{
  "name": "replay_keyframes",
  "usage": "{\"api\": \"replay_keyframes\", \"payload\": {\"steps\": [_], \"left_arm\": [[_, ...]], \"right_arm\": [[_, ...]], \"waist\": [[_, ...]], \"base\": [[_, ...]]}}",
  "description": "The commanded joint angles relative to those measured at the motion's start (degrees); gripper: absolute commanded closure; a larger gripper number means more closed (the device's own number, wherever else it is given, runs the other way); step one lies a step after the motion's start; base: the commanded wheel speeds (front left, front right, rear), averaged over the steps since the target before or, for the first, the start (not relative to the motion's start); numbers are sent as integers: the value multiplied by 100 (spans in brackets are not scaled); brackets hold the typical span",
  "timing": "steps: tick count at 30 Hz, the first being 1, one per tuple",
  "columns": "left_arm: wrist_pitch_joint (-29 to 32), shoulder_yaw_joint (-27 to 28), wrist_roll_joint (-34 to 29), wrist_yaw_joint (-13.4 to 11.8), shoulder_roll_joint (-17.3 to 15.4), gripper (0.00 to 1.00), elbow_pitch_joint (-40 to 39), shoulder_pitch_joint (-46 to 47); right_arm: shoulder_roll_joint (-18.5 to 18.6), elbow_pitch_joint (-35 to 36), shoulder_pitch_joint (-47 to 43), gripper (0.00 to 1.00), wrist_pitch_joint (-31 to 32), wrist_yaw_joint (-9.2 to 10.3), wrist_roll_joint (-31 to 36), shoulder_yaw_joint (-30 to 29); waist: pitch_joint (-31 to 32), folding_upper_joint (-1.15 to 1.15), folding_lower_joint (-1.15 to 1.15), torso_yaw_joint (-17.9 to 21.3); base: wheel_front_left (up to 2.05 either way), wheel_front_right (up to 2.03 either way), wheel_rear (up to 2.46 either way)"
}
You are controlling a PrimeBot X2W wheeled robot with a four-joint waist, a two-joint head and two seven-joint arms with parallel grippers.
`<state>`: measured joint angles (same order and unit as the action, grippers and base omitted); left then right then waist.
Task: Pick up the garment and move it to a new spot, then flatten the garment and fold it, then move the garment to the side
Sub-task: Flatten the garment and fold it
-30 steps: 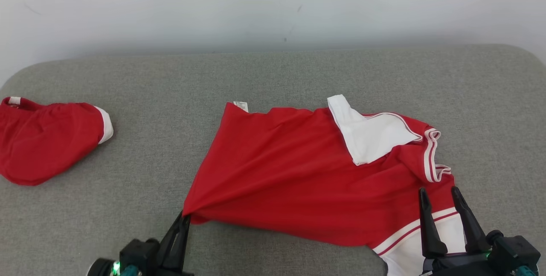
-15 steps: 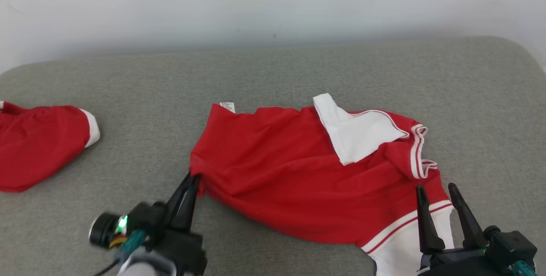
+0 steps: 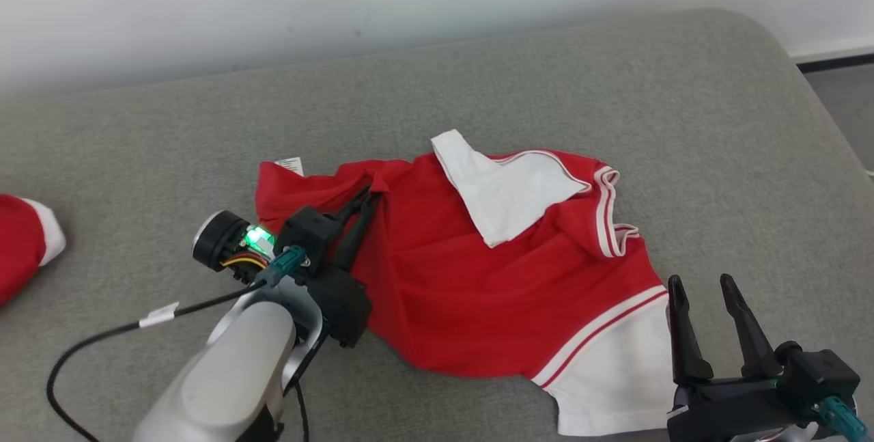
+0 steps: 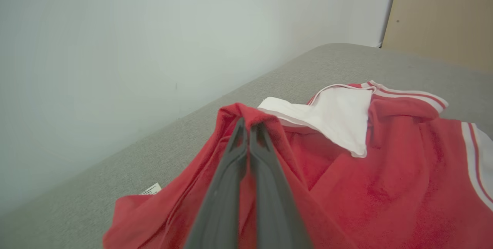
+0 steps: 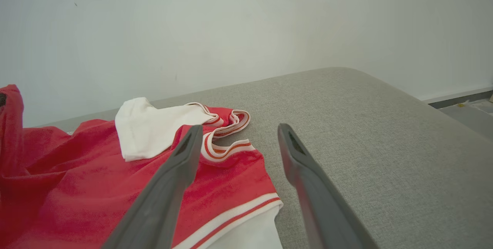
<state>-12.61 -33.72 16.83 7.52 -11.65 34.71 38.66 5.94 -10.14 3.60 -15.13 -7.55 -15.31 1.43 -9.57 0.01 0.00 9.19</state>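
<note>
**A robot's left gripper pinches a red and white shirt while its right gripper waits open beside a sleeve.**

The shirt point(image 3: 478, 292) lies rumpled on a grey padded surface point(image 3: 546, 73) that reaches out past the shirt on all sides. Its long axis runs from the hem with a care label point(image 3: 290, 165) on the robot's left to the white sleeve point(image 3: 614, 380) on the robot's right. The left gripper point(image 3: 373, 195) has its fingers pressed together on a raised bunch of red cloth near the shirt's hem end. The right gripper point(image 3: 701, 280) has its fingers spread wide and holds nothing. It sits at the shirt's sleeve end, and it does not touch the cloth. The right arm looks best placed to take that end, so the shirt can be lifted or stretched along its length. A second red garment point(image 3: 17, 244) lies well apart, beyond the shirt's hem end.
</note>
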Motion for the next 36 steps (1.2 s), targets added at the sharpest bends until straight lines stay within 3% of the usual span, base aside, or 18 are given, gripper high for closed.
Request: {"api": "replay_keyframes", "payload": {"steps": [1,8,9,10,11,20,25,36], "left_arm": [[-75,-144,112,-12,-14,100,294,244],[-234,-377,403,-11,181,98,1266,694],[-251,-386,437,-11,210,84,1381,744],[-258,-380,463,-12,242,51,1510,776],[-253,-395,477,-12,271,0,1626,790],[-260,-20,487,-10,303,0,1117,303],[-261,475,369,-71,160,0,270,-383],[-262,1760,-134,-450,-162,0,-1748,-2244]], "right_arm": [[-33,-43,45,0,-2,13,6,-3],[-55,-205,129,0,-2,13,36,20],[-59,-247,140,0,-2,13,47,40],[-65,-288,162,0,-2,13,61,59],[-65,-311,183,0,-2,13,70,71],[-26,-479,68,0,-2,13,50,94],[-22,-464,-67,0,-2,13,29,79],[-16,-338,-302,0,-2,13,76,-4]], "waist": [[-181,-1,0,216],[-205,-1,0,245],[-196,-1,0,234],[-186,-1,0,224],[-168,-1,0,210],[152,-1,0,-81],[363,-1,0,-320],[660,-1,0,-805]], "base": [[0,0,0],[0,0,0],[0,0,0],[0,0,0],[0,0,0],[0,0,0],[0,0,0],[0,0,0]]}}
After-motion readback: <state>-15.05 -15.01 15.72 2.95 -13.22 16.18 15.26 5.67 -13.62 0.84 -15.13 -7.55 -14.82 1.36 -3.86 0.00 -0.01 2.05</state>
